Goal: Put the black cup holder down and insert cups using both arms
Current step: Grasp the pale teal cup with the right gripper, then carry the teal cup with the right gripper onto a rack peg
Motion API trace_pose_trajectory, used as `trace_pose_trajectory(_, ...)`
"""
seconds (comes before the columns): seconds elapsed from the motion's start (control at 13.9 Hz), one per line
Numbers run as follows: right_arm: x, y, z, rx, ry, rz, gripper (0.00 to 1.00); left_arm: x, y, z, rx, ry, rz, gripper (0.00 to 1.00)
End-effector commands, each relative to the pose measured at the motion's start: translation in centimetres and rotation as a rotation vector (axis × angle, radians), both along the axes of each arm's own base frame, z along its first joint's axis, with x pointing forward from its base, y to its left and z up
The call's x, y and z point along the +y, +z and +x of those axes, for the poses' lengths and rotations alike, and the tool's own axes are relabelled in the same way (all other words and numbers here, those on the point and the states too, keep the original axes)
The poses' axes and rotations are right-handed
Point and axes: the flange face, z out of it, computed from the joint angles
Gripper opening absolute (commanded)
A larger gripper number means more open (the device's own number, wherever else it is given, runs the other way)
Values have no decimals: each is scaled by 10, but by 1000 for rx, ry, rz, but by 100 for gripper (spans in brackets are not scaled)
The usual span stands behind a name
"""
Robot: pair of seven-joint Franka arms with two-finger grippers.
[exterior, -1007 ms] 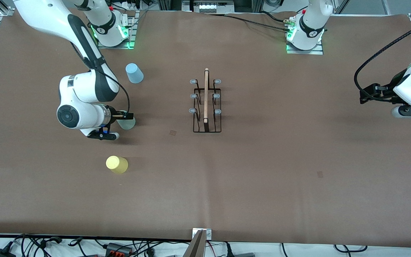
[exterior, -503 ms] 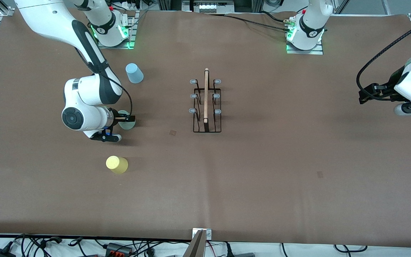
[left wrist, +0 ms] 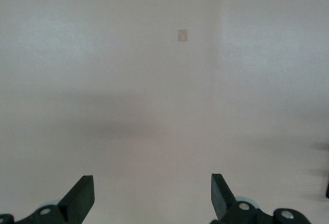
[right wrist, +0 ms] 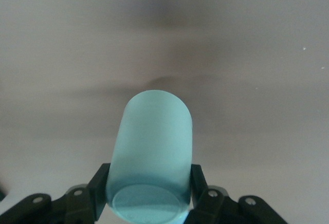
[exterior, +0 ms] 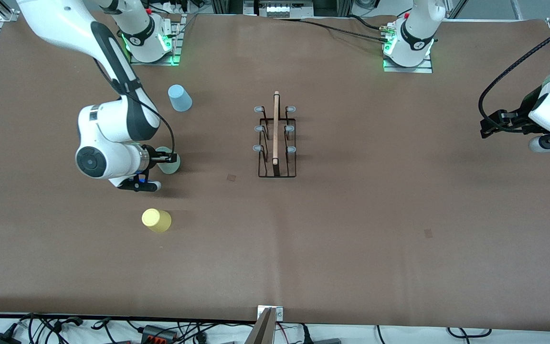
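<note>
Toward the right arm's end of the bench (exterior: 351,248), the right hand (exterior: 169,156) is clamped on the mint cup (right wrist: 150,152), ready for lifting to the black cup holder (exterior: 276,138); the left hand (left wrist: 152,196) waits with fingers apart.

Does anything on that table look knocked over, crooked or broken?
Nothing looks damaged or spilled. The black cup holder stands upright with all pegs bare. The blue cup and yellow cup sit apart on the table, and the right claw grips the mint cup.
</note>
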Motion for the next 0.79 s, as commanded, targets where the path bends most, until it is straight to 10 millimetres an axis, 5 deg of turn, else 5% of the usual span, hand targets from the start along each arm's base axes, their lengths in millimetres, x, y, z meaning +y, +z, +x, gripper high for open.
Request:
trace_pose_trajectory(0.0, 67, 64, 4, -6, 35, 4, 23, 1, 3, -5, -12, 7, -26, 100)
trace_pose_trajectory(0.22, 168, 98, -40, 13, -6, 11, 24, -2, 4, -5, -15, 2, -26, 100)
trace_pose_trajectory(0.36, 218, 108, -70, 8, -6, -14, 24, -2, 4, -5, -15, 2, -26, 100)
trace_pose_trajectory(0.58, 266, 113, -108, 37, 14, 8, 24, -2, 4, -5, -15, 1, -26, 100)
trace_pose_trajectory(0.72, 276, 108, -115, 60, 14, 21, 24, -1, 4, -5, -15, 2, -26, 100)
